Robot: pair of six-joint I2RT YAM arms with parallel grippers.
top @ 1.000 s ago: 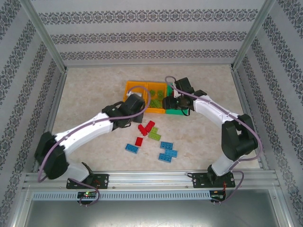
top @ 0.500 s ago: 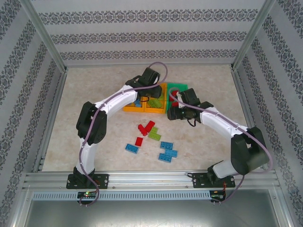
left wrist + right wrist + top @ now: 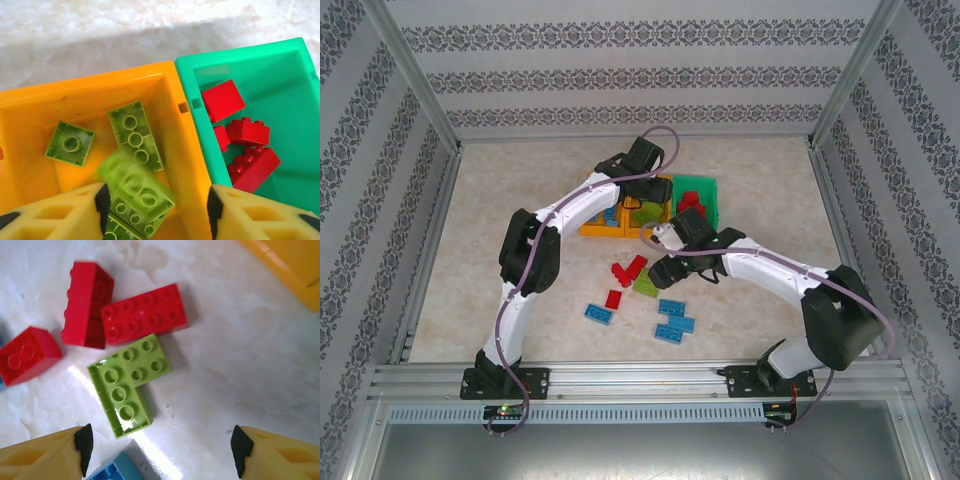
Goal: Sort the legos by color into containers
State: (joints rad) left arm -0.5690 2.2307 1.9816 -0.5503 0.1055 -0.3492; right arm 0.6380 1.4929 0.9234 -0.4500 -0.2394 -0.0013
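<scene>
Bins are standing in a row on the pale, marbled worktop (image 3: 520, 200): the left orange bin (image 3: 592, 228), the middle orange bin (image 3: 100, 82) and the green bin (image 3: 240, 50). All three are glossy, open-topped plastic, and the walls of the last two are touching.

The left arm (image 3: 570, 208) is reaching over the middle orange bin. The left fingers (image 3: 50, 215), yellow with black pads, are standing apart above it. Between them a blurred lime brick (image 3: 135, 187) is showing its hollow underside and filling only part of the gap. Its long axis is slanting from upper left to lower right in the left wrist view. Beyond it a long lime brick (image 3: 136, 137) is lying underside up with three round tubes showing, slanted the same way, beside an upturned square lime piece (image 3: 70, 142). Red bricks (image 3: 247, 131) are lying jumbled in the green bin.

The right fingers (image 3: 45, 455) are hanging apart over loose pieces on the worktop. A flipped lime brick (image 3: 122, 407) is lying hollow side up, its long axis pointing almost at the fingers. It is touching a studs-up lime square (image 3: 142, 360), and the two are forming an L. Just beyond, a flat red eight-stud brick (image 3: 144, 314) is lying crosswise, rising slightly to the right. A red brick on its side (image 3: 89, 304) is touching it and pointing away. A small red square (image 3: 27, 354) is sitting apart on the left. Blue bricks (image 3: 672, 320) are lying nearer the arm bases.
</scene>
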